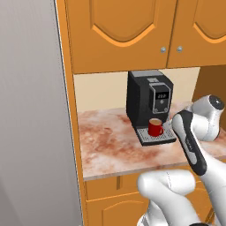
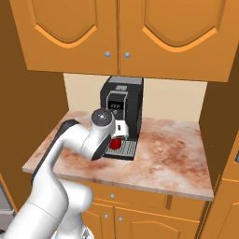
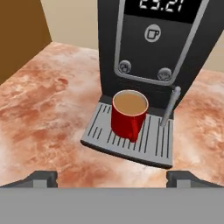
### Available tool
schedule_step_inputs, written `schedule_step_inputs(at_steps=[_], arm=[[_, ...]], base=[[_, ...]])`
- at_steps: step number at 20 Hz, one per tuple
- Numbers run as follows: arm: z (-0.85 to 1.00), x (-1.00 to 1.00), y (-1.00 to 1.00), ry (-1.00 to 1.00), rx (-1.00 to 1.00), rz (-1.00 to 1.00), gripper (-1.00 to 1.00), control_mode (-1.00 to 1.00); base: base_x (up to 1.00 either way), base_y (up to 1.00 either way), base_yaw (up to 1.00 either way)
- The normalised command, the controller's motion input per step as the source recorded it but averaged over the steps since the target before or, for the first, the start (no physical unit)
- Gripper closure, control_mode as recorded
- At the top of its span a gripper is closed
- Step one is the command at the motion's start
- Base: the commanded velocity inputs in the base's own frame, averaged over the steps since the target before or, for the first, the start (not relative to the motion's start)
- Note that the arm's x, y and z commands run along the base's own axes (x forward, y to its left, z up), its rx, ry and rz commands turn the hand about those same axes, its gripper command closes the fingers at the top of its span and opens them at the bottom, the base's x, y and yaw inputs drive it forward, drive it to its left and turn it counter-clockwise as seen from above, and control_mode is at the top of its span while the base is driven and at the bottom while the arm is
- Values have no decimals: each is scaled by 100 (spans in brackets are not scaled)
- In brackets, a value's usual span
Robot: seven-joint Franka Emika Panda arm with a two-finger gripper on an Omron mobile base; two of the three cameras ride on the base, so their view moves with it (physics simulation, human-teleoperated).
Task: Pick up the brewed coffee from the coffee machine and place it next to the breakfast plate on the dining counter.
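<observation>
The brewed coffee [image 3: 128, 114] is a small red mug with brown liquid in it, upright on the metal grille drip tray [image 3: 155, 146] of the black coffee machine [image 3: 153, 39]. The same mug [image 1: 155, 127] stands under the machine's [image 1: 148, 97] grey front panel, and a sliver of its red side [image 2: 113, 145] peeks out behind my hand. My gripper [image 3: 112, 179] hovers just short of the tray, higher than the mug, open wide with nothing between its fingertips [image 3: 41, 178]. The breakfast plate and the dining counter are out of view.
The machine stands on a marbled wall counter [image 1: 106, 145] in a niche under orange upper cabinets [image 1: 119, 31]. A brown side wall [image 2: 219, 130] closes the niche at the right. A tall grey panel [image 1: 31, 114] stands at the left. A thin metal wand [image 3: 169, 107] hangs beside the mug.
</observation>
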Motion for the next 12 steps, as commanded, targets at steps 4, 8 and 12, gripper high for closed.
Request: schedule_step_inputs(at_steps=[4, 8, 12], arm=[[-24, 0, -24, -14, 16, 13, -100, -100], [-16, 3, -20, -8, 18, 20, -100, -100], [-21, 19, -5, -5, 12, 19, -100, -100]], base=[[0, 0, 0], [0, 0, 0], [0, 0, 0]])
